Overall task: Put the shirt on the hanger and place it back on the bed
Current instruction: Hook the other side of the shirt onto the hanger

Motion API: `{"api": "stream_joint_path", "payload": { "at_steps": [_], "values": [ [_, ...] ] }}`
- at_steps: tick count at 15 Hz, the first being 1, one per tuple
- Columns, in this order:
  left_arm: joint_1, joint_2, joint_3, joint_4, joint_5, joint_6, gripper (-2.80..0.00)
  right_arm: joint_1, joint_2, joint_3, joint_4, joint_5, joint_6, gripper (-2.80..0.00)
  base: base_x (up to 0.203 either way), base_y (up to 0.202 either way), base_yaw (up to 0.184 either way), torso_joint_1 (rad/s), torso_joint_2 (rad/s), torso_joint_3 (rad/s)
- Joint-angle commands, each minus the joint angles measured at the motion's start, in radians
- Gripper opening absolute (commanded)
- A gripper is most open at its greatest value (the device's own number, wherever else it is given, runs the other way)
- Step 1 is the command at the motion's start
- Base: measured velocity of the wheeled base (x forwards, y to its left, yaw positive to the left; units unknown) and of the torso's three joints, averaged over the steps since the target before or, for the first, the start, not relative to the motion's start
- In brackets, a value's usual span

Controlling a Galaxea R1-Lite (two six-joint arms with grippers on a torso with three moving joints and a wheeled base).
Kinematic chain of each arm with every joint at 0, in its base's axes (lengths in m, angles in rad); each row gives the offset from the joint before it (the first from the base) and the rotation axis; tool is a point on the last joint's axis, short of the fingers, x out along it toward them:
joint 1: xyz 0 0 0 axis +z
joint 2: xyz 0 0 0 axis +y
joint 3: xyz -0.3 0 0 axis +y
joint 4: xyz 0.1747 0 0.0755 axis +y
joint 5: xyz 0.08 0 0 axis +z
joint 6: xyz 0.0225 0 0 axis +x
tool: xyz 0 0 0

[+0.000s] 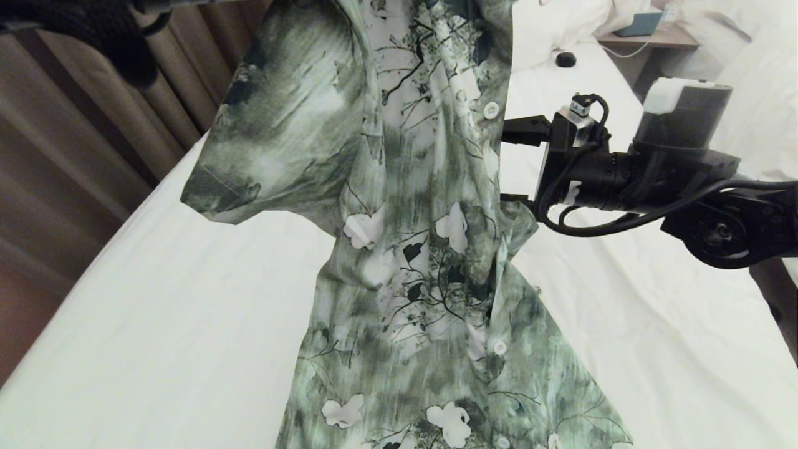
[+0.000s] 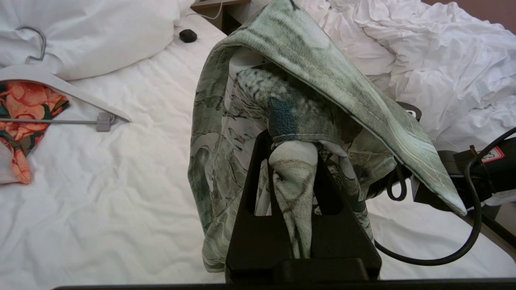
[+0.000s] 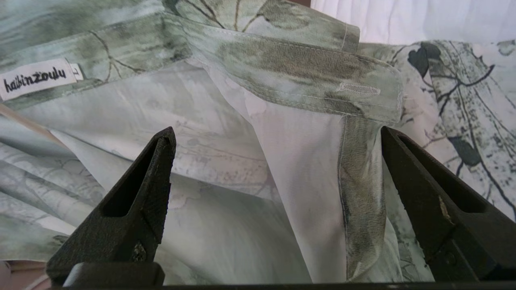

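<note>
The left hand is clamped on a bunch of the shirt, holding it up over the bed with its hem trailing on the sheet. The right hand, fingers spread wide, faces the open collar, holding nothing. This looks like the opening-up step; next it likely needs a grip on the collar edge, and a hanger with an orange garment lies on the bed.

Black cables are looping around the matte black right arm, which is carrying a white-capped grey cylinder. The right claw is showing rough, hollowed wedge-shaped black fingers.
</note>
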Motion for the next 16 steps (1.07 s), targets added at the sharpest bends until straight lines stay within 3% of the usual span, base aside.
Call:
{"api": "stream_joint_path", "payload": {
  "at_steps": [1, 3, 4, 11, 16],
  "values": [
    [0.0, 0.004, -0.002, 0.0, 0.0, 0.001, -2.8, 0.001, 0.009, -0.004, -0.004, 0.005, 0.006, 0.0, 0.0, 0.0, 0.0, 0.0, 0.0, 0.0],
    [0.0, 0.004, -0.002, 0.0, 0.0, 0.001, -2.8, 0.008, 0.01, -0.004, -0.004, 0.005, 0.006, 0.0, 0.0, 0.0, 0.0, 0.0, 0.0, 0.0],
    [0.0, 0.004, -0.002, 0.0, 0.0, 0.001, -2.8, 0.01, 0.01, -0.004, -0.004, 0.005, 0.006, -2.8, 0.0, 0.0, 0.0, 0.0, 0.0, 0.0],
    [0.0, 0.0, 0.008, 0.002, 0.02, 0.0, -2.8, 0.013, 0.0, -0.031, -0.004, -0.001, 0.007, -2.8, 0.0, 0.0, 0.0, 0.0, 0.0, 0.0],
    [0.016, 0.004, 0.054, -0.009, 0.031, -0.03, -2.8, -0.093, -0.032, -0.063, -0.003, -0.036, 0.085, -2.8, 0.0, 0.0, 0.0, 0.0, 0.0, 0.0]
  ]
}}
